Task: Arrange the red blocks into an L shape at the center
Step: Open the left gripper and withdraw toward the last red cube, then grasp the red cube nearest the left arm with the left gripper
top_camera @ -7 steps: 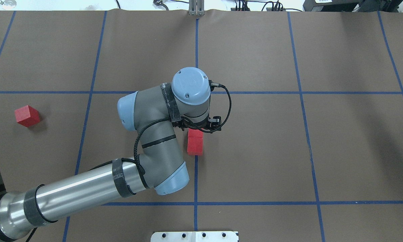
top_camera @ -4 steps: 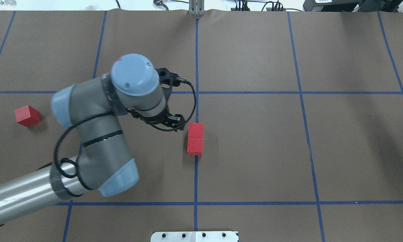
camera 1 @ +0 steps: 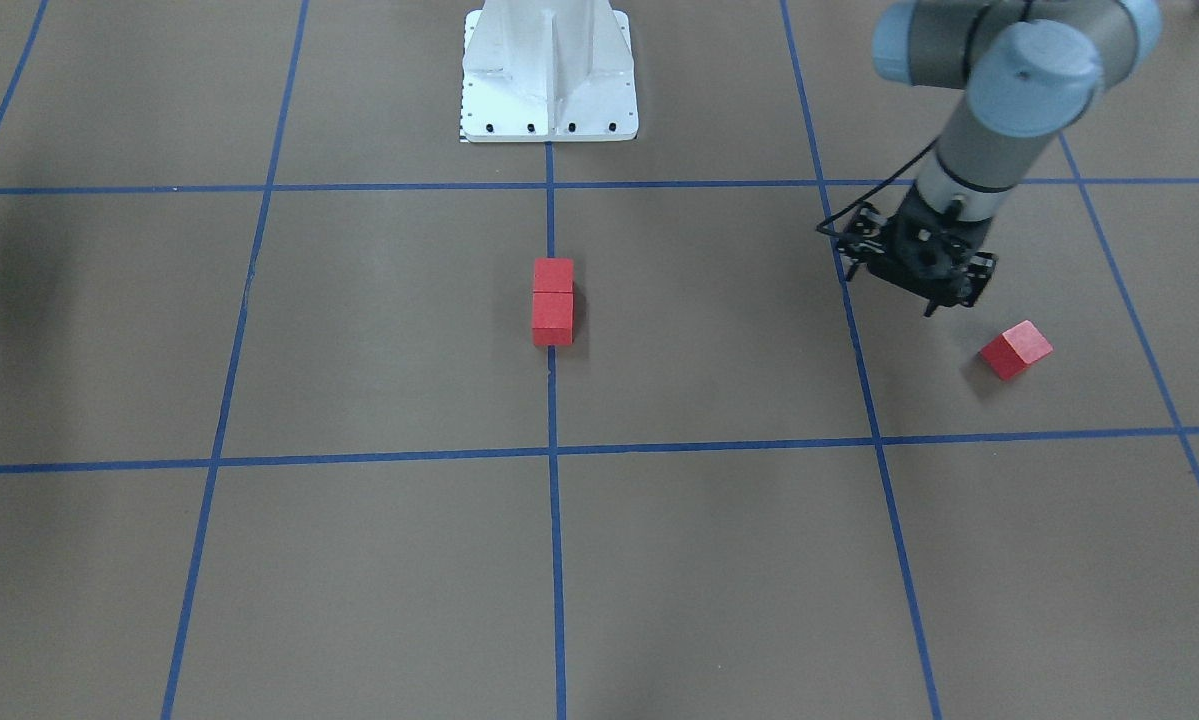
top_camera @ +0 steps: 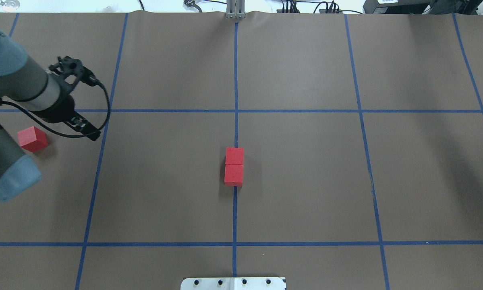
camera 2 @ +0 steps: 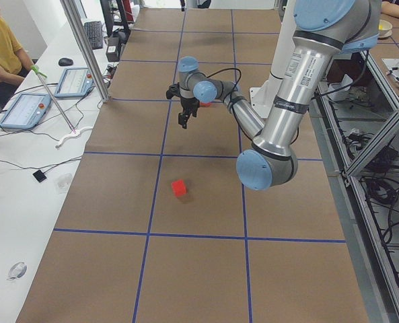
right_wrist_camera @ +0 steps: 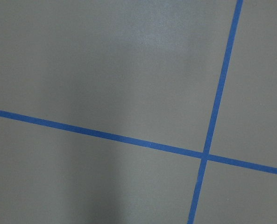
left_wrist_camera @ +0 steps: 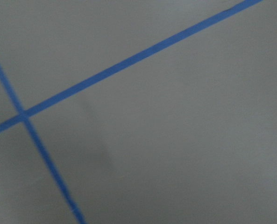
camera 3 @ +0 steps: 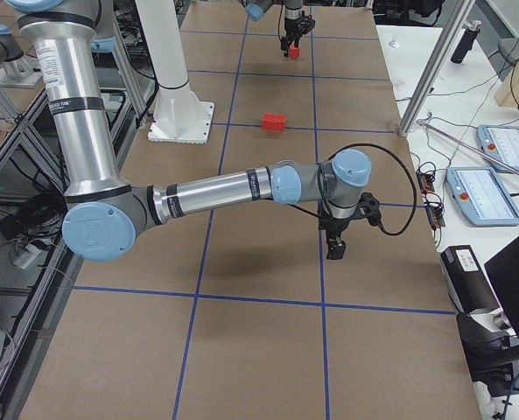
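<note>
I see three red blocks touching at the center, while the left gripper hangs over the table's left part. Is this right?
Not quite. Only two red blocks touch at the center; the third block lies apart, near the left gripper. The overhead view shows it.

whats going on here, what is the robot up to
The robot is partway through an L shape. Two red blocks sit touching in a line at the center of the table. The third block lies apart on the robot's left, and the left gripper hovers near it, empty. The right gripper hangs over the table, away from the blocks.
</note>
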